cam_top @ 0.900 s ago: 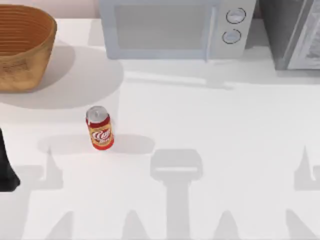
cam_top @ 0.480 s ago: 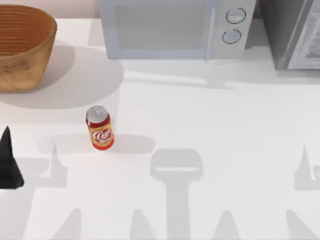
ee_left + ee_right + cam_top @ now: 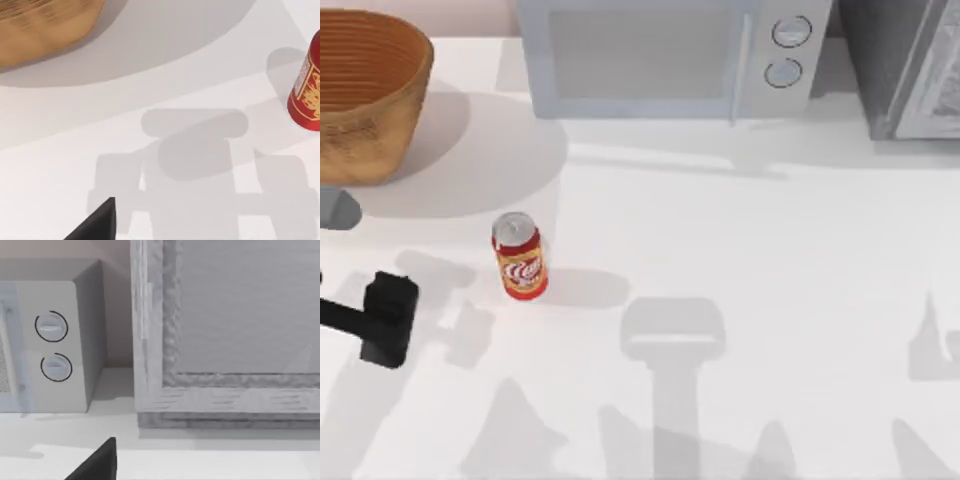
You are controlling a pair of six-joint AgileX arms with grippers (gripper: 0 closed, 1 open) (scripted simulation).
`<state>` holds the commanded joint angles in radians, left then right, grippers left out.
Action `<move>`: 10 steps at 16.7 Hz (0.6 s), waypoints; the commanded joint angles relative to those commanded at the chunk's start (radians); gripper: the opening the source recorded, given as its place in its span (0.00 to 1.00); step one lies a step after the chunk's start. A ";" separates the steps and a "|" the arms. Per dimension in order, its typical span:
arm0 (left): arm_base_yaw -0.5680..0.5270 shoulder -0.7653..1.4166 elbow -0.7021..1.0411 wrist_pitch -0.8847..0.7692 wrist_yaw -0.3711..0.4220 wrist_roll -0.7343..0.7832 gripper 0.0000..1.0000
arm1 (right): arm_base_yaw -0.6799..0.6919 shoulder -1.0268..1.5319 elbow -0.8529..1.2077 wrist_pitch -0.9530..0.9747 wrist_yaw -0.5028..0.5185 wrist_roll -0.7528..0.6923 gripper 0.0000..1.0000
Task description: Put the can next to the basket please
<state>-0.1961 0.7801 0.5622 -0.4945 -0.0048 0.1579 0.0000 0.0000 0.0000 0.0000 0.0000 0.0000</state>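
The soda can (image 3: 520, 257) stands upright left of centre, well apart from the wicker basket (image 3: 365, 95) at upper left. The left gripper (image 3: 388, 318) hovers at the left edge, near the can; its finger spread I cannot tell

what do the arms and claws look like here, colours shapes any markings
The left arm shows in the top view at the table's left edge as a plain matte black piece: a narrow bar ending in a blocky, rounded rectangular head. No cables, labels or markings can be seen on it. Each wrist view shows a black, flat-sided wedge tapering to a point, one for the left claw and one for the right claw.
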 joint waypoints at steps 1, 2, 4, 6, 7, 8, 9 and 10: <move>-0.021 0.097 0.070 -0.067 -0.002 0.020 1.00 | 0.000 0.000 0.000 0.000 0.000 0.000 1.00; -0.041 0.196 0.142 -0.136 -0.003 0.040 1.00 | 0.000 0.000 0.000 0.000 0.000 0.000 1.00; -0.079 0.394 0.292 -0.273 -0.006 0.080 1.00 | 0.000 0.000 0.000 0.000 0.000 0.000 1.00; -0.114 0.585 0.447 -0.402 -0.008 0.116 1.00 | 0.000 0.000 0.000 0.000 0.000 0.000 1.00; -0.130 0.675 0.525 -0.462 -0.008 0.133 1.00 | 0.000 0.000 0.000 0.000 0.000 0.000 1.00; -0.145 0.761 0.603 -0.517 -0.008 0.149 1.00 | 0.000 0.000 0.000 0.000 0.000 0.000 1.00; -0.158 0.841 0.680 -0.566 -0.007 0.163 1.00 | 0.000 0.000 0.000 0.000 0.000 0.000 1.00; -0.170 0.917 0.755 -0.610 -0.007 0.177 1.00 | 0.000 0.000 0.000 0.000 0.000 0.000 1.00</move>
<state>-0.3660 1.6967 1.3173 -1.1046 -0.0115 0.3346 0.0000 0.0000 0.0000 0.0000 0.0000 0.0000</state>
